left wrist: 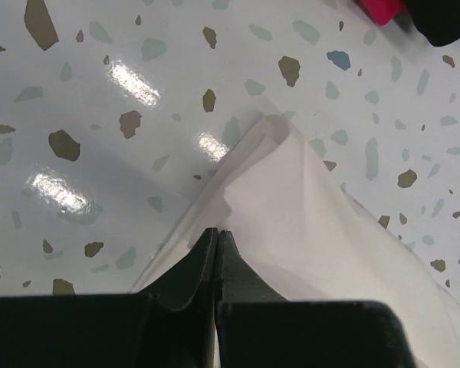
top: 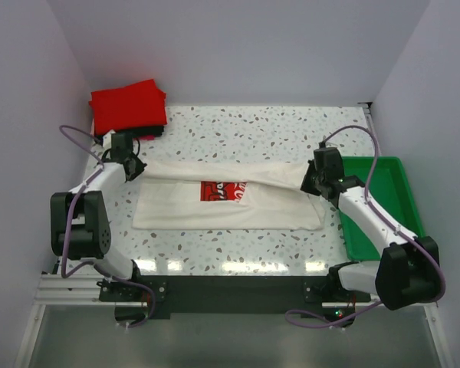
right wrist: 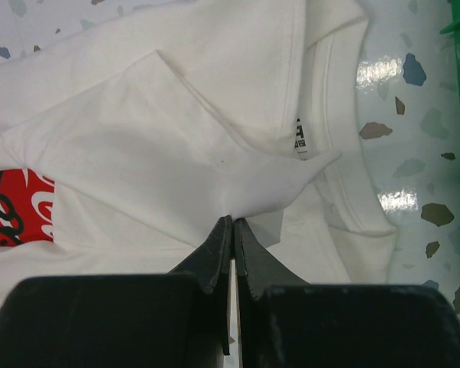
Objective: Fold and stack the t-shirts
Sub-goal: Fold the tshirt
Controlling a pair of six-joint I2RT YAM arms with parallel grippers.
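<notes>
A cream-white t-shirt [top: 215,208] with a red chest print [top: 222,191] lies across the middle of the table. Its far edge is lifted into a taut band between both grippers. My left gripper [top: 135,170] is shut on the shirt's left end; in the left wrist view its jaws [left wrist: 217,234] pinch the white cloth [left wrist: 307,230]. At the right end my right gripper [top: 310,182] is shut on the cloth near the collar [right wrist: 330,100], jaws [right wrist: 234,222] closed on a fold. A folded red t-shirt [top: 127,106] sits on a black one [top: 142,133] at the far left corner.
A green plastic tray [top: 391,203] stands at the right edge of the table, just beside my right arm. White walls close the table on the left, far and right sides. The speckled tabletop [top: 276,130] shows behind the shirt.
</notes>
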